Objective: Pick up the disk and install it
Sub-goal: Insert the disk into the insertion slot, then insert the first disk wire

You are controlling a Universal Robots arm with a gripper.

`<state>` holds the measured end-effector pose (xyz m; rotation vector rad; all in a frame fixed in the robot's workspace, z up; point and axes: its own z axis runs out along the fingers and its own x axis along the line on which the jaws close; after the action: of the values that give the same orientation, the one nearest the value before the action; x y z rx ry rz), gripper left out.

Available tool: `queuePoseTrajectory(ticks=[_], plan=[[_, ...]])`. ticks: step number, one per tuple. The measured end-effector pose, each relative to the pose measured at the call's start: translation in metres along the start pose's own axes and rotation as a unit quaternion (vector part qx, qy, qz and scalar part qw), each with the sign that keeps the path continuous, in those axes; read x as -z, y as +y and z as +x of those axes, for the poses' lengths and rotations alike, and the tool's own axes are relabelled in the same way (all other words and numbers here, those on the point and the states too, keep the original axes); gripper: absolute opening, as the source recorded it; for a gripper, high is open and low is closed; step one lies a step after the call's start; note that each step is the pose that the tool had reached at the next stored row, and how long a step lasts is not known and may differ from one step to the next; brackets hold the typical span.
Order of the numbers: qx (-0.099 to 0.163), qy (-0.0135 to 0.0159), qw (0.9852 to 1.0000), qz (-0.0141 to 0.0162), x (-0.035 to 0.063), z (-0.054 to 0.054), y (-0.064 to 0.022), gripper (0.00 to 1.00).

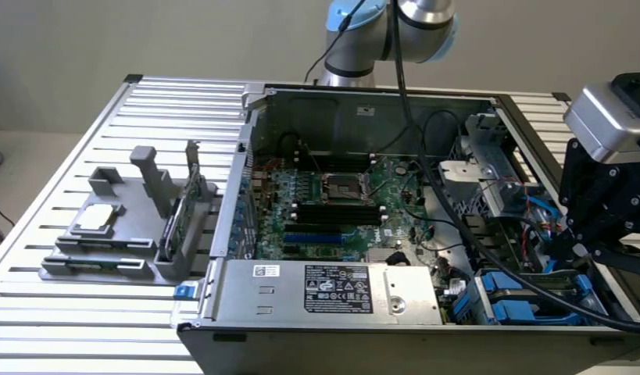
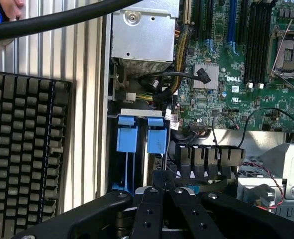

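While the case [image 1: 247, 180] is lying on its side with its cover off on the slatted table [image 1: 48, 336], you're getting top-down access to the drive bay in the corner beside the silver supply box [image 1: 330, 291], and that's likely why the arm is hanging over that corner. Two blue carriers are standing edge-up, side by side in that bay. I'm reading the disk [image 2: 157, 140] as the one directly in line with the gripper [image 2: 163, 180], with the other carrier [image 2: 127, 138] just beside it, though I'm not telling them apart with certainty. It's looking seated in its slot, not lifted. The jaws are pinched fully together and aren't gripping anything I can make out. The tips are sitting right at the carrier's end; touching or just off, I can't tell. A keyboard [image 2: 27, 164] is lying on the table outside the case.
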<state>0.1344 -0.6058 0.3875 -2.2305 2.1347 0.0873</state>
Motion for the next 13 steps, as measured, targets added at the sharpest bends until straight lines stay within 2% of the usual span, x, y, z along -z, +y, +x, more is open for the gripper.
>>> queuePoseTrajectory(ticks=[13], plan=[[0.0,-0.0006,1.0,0.0,0.0001,0.0001,-0.0002,0.11]])
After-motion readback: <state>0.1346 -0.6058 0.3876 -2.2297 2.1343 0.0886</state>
